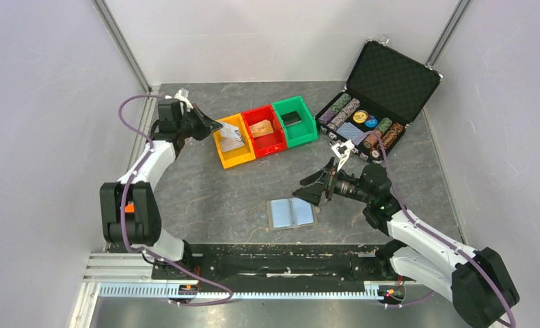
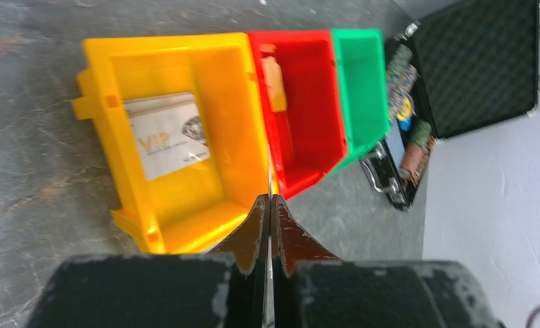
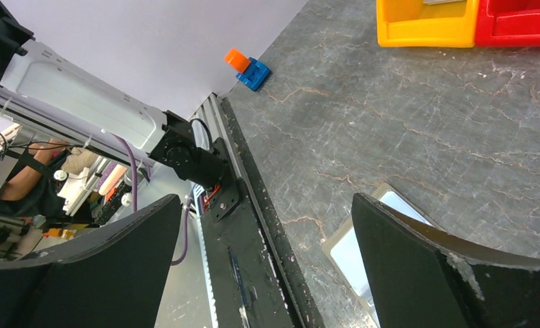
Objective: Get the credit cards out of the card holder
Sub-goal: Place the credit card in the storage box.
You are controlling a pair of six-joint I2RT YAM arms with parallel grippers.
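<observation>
The card holder (image 1: 292,212) lies open on the table near the front, its two light-blue panels facing up. One corner of it shows in the right wrist view (image 3: 389,217). My right gripper (image 1: 313,189) is open and empty, just right of and above the holder; in its own view (image 3: 267,205) the jaws stand wide apart. My left gripper (image 1: 217,128) is over the yellow bin (image 1: 221,152). In its own view (image 2: 271,199) it is shut on a thin card (image 2: 270,179) seen edge-on. A silver VIP card (image 2: 166,134) lies in the yellow bin (image 2: 103,137).
A red bin (image 1: 275,144) holds a tan card (image 1: 261,128). A green bin (image 1: 305,133) holds a black card (image 1: 292,118). A large open black chip case (image 1: 390,76) stands at the back right. Enclosure walls stand left and right, and a rail runs along the front edge (image 3: 253,205).
</observation>
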